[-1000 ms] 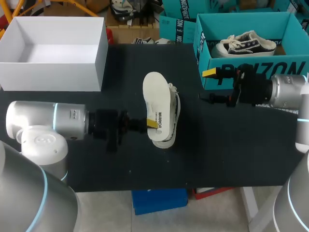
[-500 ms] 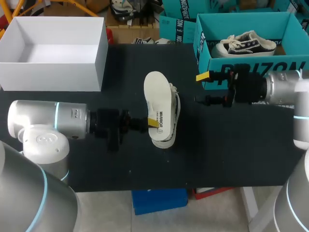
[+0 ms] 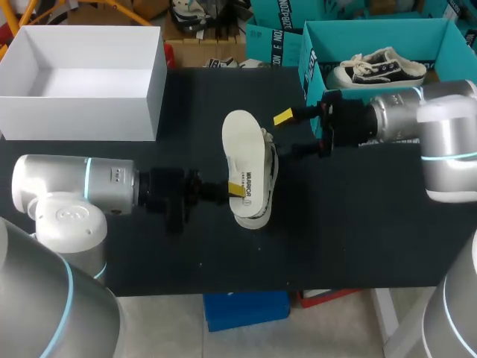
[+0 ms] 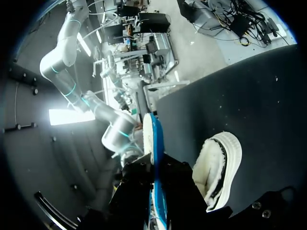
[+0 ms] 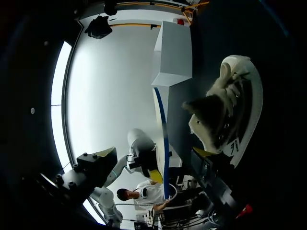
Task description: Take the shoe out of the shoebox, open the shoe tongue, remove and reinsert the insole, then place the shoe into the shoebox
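Observation:
A white insole (image 3: 241,153) hangs flat over the middle of the black table, and my left gripper (image 3: 234,190) is shut on its near end. In the left wrist view the insole (image 4: 154,139) shows edge-on, white with a blue rim, pinched in that gripper (image 4: 155,167). The white shoe (image 3: 270,160) lies on the table under and beside the insole, its laces toward my right arm. My right gripper (image 3: 292,134) stands open just right of the shoe, one yellow tip above it. In the right wrist view the shoe (image 5: 230,115) lies ahead of the wide-open right gripper (image 5: 153,167).
An empty white box (image 3: 153,89) stands at the back left. At the back right is a teal shoebox (image 3: 317,101) with a black-and-white sneaker (image 3: 380,67) inside, close behind my right arm. The table's front half is bare black cloth.
My right arm has swung left from the teal box to the shoe's side, its gripper staying open. The left arm and the insole have kept still.

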`<state>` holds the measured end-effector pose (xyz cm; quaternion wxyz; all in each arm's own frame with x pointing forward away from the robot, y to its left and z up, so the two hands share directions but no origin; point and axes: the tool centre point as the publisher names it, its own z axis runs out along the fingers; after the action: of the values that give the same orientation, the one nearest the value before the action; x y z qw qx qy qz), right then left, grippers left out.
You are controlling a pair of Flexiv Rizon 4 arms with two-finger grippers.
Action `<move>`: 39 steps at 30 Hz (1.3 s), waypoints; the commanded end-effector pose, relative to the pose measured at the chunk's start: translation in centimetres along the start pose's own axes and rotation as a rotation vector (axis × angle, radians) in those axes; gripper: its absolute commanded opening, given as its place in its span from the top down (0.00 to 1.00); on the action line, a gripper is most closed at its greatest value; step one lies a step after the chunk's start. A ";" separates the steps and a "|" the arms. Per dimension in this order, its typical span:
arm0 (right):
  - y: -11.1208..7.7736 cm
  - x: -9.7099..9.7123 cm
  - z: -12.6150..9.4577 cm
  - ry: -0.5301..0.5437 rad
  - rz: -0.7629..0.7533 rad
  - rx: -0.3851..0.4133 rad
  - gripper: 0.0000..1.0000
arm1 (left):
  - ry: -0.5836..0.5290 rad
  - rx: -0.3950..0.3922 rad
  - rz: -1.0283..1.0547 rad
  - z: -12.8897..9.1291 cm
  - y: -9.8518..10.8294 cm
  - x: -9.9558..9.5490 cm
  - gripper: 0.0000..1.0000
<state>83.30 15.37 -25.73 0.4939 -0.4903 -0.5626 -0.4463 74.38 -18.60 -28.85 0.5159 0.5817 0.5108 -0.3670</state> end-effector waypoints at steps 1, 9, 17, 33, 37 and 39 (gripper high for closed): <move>0.2 -0.5 0.5 -0.001 0.008 0.035 0.00 | 0.003 -0.006 0.002 0.1 -0.1 0.0 1.00; -0.2 -0.1 1.9 -0.018 0.012 0.050 0.00 | 0.003 -0.006 0.002 0.1 -0.1 0.0 1.00; -0.9 0.0 3.0 -0.031 -0.001 -0.002 0.00 | 0.003 -0.006 0.002 0.1 -0.1 0.0 1.00; -1.9 -0.3 5.1 -0.026 0.002 -0.061 0.16 | 0.003 -0.006 0.002 0.1 -0.1 0.0 1.00; -1.9 -0.5 5.7 -0.019 0.005 -0.059 0.29 | 0.003 -0.006 0.002 0.1 -0.1 0.0 1.00; -1.9 -0.5 5.9 -0.018 0.008 -0.057 0.50 | 0.003 -0.006 0.002 0.1 -0.1 0.0 1.00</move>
<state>80.69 20.39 -26.62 0.4770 -0.5096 -0.5539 -0.4538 74.38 -18.60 -28.85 0.5158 0.5817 0.5108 -0.3670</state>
